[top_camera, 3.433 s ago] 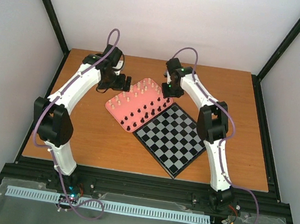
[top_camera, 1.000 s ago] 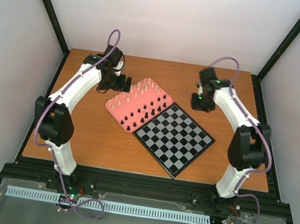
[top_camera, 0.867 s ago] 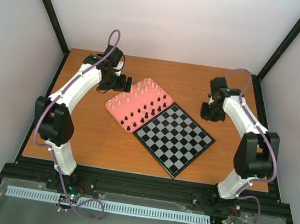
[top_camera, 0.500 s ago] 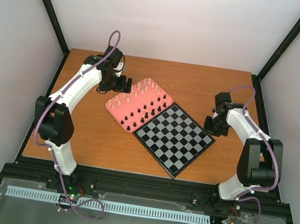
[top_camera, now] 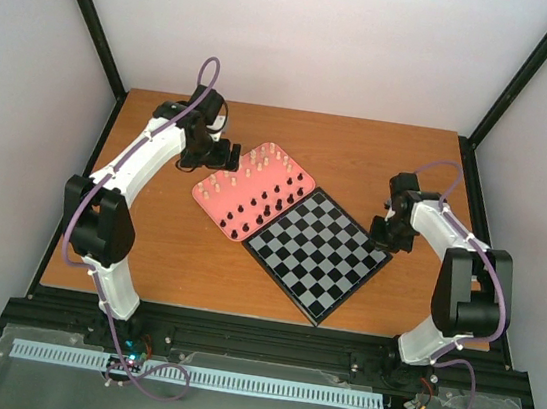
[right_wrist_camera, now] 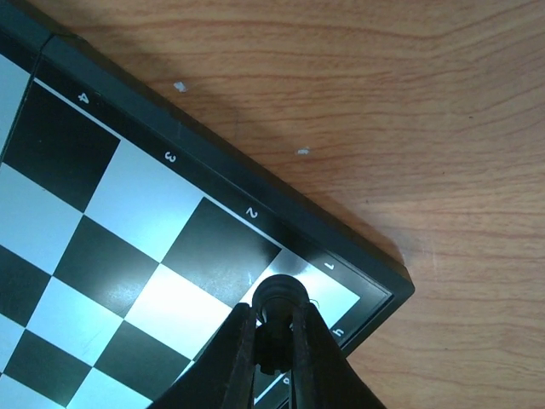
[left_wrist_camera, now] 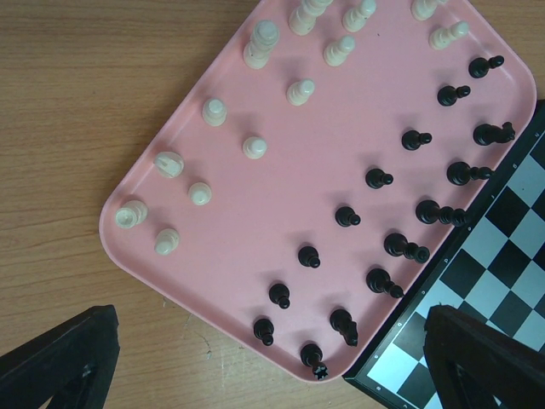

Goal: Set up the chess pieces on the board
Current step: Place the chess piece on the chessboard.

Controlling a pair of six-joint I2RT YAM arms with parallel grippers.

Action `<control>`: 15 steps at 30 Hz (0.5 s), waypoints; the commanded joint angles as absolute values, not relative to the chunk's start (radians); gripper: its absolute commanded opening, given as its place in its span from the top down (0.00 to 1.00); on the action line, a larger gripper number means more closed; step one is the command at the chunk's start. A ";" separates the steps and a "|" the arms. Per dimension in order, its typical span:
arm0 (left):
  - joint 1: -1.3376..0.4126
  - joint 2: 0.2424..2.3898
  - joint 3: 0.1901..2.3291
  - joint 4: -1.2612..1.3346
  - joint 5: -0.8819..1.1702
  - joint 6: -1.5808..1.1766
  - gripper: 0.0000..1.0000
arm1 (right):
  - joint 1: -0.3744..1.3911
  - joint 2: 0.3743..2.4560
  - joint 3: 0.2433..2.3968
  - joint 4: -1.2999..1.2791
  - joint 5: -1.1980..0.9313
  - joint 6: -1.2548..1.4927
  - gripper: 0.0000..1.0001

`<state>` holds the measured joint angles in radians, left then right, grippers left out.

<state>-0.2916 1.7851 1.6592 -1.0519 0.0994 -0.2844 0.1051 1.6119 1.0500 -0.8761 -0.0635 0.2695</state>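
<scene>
The board (top_camera: 312,260) lies at an angle in the middle of the table with no piece standing on it. Black chess pieces (left_wrist_camera: 392,247) and cream chess pieces (left_wrist_camera: 254,146) stand on the pink tray (left_wrist_camera: 281,119) touching the board's far-left edge. My right gripper (right_wrist_camera: 274,332) is shut on one black piece (right_wrist_camera: 279,296), held just over the corner square by the marks 1 and h at the board's right corner (top_camera: 385,255). My left gripper (left_wrist_camera: 271,341) hangs open above the tray's far-left edge, holding nothing.
Bare wooden table (top_camera: 439,176) surrounds the board and tray. Black frame posts (top_camera: 93,40) and white walls close in the sides and back. The right arm's elbow (top_camera: 469,291) juts over the table's right edge.
My right gripper has carried the black piece from the back middle of the table down to the board's right corner. The left arm has stayed still.
</scene>
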 commanded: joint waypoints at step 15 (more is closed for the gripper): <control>-0.285 1.776 1.662 -1.046 0.097 -0.292 0.00 | 0.089 1.667 1.020 -0.837 -0.039 0.255 0.97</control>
<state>-0.2916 1.7851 1.6573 -1.0515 0.0978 -0.2844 0.1013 1.6505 1.0386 -0.8532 -0.0589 0.2657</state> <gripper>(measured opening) 0.999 0.098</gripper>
